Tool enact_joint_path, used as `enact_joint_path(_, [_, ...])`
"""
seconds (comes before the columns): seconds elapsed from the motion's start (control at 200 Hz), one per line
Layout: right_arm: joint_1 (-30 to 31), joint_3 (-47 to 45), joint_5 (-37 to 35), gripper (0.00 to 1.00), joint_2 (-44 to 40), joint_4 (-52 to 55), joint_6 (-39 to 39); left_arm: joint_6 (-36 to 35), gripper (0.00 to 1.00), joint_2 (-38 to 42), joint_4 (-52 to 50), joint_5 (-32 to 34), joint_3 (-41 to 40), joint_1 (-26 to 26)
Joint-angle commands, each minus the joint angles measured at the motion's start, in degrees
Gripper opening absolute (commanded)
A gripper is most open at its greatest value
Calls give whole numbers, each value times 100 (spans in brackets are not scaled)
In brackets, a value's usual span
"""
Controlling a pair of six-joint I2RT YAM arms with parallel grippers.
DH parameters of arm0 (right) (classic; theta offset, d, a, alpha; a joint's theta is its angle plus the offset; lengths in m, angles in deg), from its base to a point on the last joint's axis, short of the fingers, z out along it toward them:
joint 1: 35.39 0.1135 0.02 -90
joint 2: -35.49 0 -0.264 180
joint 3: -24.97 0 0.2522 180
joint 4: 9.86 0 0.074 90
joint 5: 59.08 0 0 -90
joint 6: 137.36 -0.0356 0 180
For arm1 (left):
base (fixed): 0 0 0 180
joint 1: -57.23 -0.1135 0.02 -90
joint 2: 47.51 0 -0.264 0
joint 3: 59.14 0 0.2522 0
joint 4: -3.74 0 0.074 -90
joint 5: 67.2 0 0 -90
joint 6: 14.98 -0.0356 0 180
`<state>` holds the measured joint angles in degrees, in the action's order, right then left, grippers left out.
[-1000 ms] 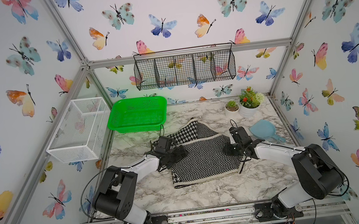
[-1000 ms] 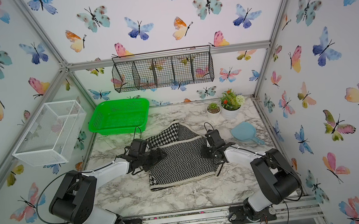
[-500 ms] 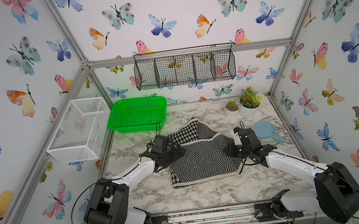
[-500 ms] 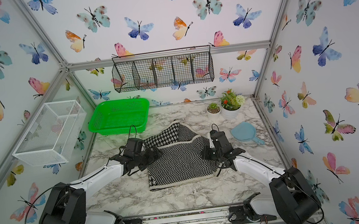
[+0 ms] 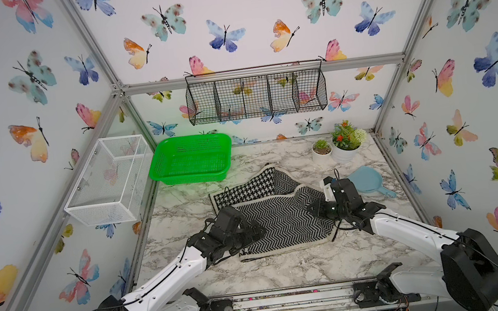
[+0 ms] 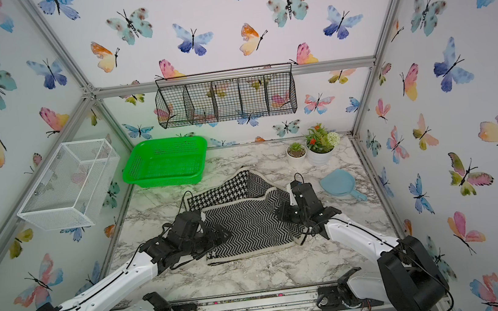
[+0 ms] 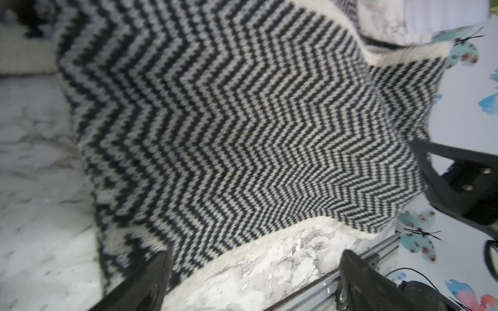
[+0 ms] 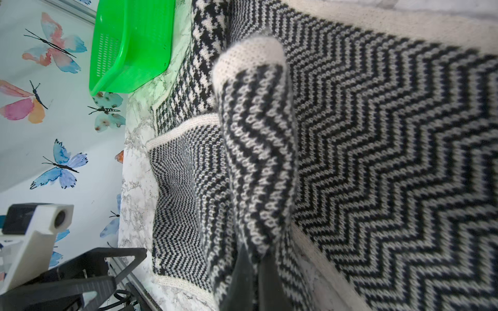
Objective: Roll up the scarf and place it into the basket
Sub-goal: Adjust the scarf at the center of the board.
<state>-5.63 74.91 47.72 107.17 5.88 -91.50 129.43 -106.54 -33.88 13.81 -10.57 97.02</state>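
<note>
The marble surface (image 5: pixel 286 270) holds the black and white scarf (image 5: pixel 280 219), which lies mostly flat and is not rolled yet. The scarf sits right between the two pincers. Its long way runs from the front edge close to both pincers, on past them, and ends at the checked part. The green basket (image 5: pixel 189 178) is empty and stands past that far end, well apart from both pincers. It is ahead of the left pincer (image 5: pixel 251 229) and a little to its outer side. From the right pincer (image 5: pixel 317 209) it is across the whole scarf, so the left arm is the nearer one to the basket. The left pincer is spread wide apart at its side of the scarf, with the white edge between its tips, and it holds nothing. I cannot tell if it touches the cloth. The right pincer is pressed together on a pinched-up fold at its side of the scarf, as its wrist view shows. I think the roll must go along the long way, toward the basket.
</note>
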Motion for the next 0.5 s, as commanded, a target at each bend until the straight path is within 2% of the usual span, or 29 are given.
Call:
enact_joint_path(0.0, [59, 195, 110, 1, 43, -183, 28, 310, 98, 225, -907, 838, -110, 20])
enact_joint_path(0.12, [58, 214, 153, 1, 66, -169, 60, 333, 98, 324, -773, 1026, -393, 20])
enact_joint_path(0.24, [57, 205, 127, 1, -28, -132, 72, 312, 98, 31, -715, 1211, -462, 11])
enact_joint_path(0.496, [65, 266, 86, 1, -184, 61, 121, 173, 99, -697, 15, 886, -582, 9])
